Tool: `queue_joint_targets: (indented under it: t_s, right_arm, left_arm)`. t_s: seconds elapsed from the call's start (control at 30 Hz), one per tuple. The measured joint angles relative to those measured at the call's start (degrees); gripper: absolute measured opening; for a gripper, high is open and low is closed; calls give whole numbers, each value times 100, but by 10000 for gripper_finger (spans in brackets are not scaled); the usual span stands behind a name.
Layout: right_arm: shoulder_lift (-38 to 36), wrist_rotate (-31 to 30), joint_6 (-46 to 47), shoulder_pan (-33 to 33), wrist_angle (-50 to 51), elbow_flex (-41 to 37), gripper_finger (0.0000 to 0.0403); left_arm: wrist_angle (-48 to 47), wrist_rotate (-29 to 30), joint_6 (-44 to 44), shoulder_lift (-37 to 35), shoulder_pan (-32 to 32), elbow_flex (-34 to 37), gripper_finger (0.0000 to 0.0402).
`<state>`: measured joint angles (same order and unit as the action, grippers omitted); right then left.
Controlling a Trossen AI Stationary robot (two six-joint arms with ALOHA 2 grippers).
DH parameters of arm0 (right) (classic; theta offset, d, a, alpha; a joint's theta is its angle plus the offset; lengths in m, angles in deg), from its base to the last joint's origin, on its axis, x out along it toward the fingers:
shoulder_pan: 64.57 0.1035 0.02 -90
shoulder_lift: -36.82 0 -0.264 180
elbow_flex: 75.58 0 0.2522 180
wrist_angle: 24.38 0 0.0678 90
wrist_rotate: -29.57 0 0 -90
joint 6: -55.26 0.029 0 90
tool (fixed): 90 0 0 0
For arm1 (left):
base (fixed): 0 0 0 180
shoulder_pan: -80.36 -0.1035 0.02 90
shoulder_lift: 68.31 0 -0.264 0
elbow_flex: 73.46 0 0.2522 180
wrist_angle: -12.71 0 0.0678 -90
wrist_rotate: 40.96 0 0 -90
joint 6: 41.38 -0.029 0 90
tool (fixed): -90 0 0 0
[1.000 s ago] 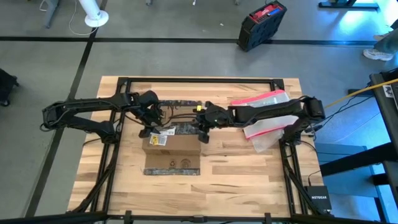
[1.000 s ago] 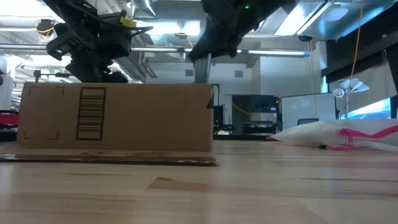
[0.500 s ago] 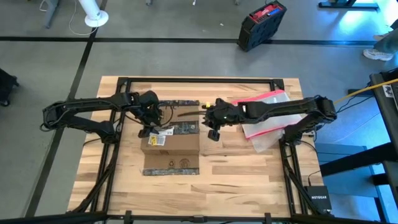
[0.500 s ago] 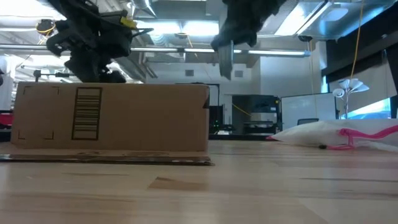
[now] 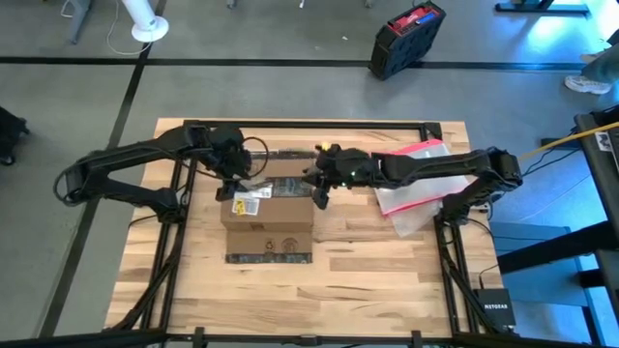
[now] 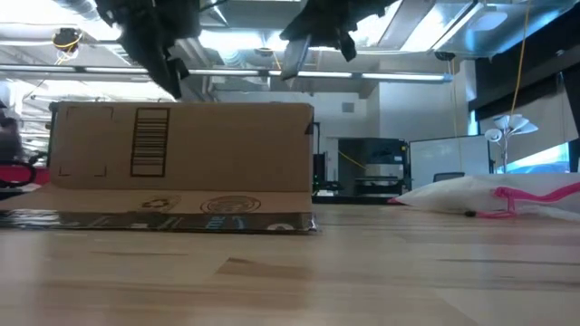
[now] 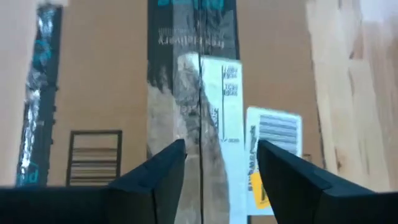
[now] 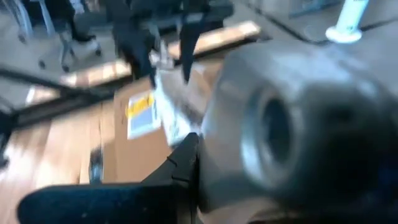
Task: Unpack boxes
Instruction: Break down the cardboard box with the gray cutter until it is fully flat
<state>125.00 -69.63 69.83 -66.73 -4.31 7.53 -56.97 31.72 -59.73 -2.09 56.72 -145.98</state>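
Across the middle of the pale butcher-block tabletop (image 5: pixel 387 271), closer to its far edge than its near one, sits the cardboard box (image 5: pixel 268 212), closed, with a black printed tape strip (image 7: pixel 186 93) along its top seam and a white barcode label (image 5: pixel 250 204) with a yellow patch on top. A dark taped flap (image 5: pixel 269 256) lies flat on the wood at the box's near side. Toward the right edge a clear plastic pouch (image 5: pixel 418 184) with a pink-red rim lies partly under the right arm. Grey floor surrounds the table; a black and red case (image 5: pixel 407 37) stands beyond the far edge, and a white stand base (image 5: pixel 147 29) near the far-left corner. The low view shows an office with ceiling lights behind.

2 grippers hang over the box's far side. The left gripper (image 7: pixel 221 165) is spread, straddling the tape seam without gripping it. The right gripper (image 5: pixel 320 196) hovers at the box's far-right corner; whether it is clenched I cannot tell.
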Motion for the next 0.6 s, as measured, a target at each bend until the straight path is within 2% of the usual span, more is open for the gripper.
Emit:
queue_joint_targets:
  t_s: [0.17,0.3,0.43,0.6]
  right_arm:
    - [22,282,-124,-257,-4,1,72]
    - [20,454,-182,-319,-44,1,72]
    - [21,638,-201,-313,-21,1,72]
    - [22,725,-301,-312,-27,1,72]
  left_arm:
    - [-170,56,118,-134,5,-96,192]
    - [-629,644,-97,-142,81,-36,192]
    - [-871,772,-148,-145,177,31,192]
    - [-608,1972,-161,-145,403,35,192]
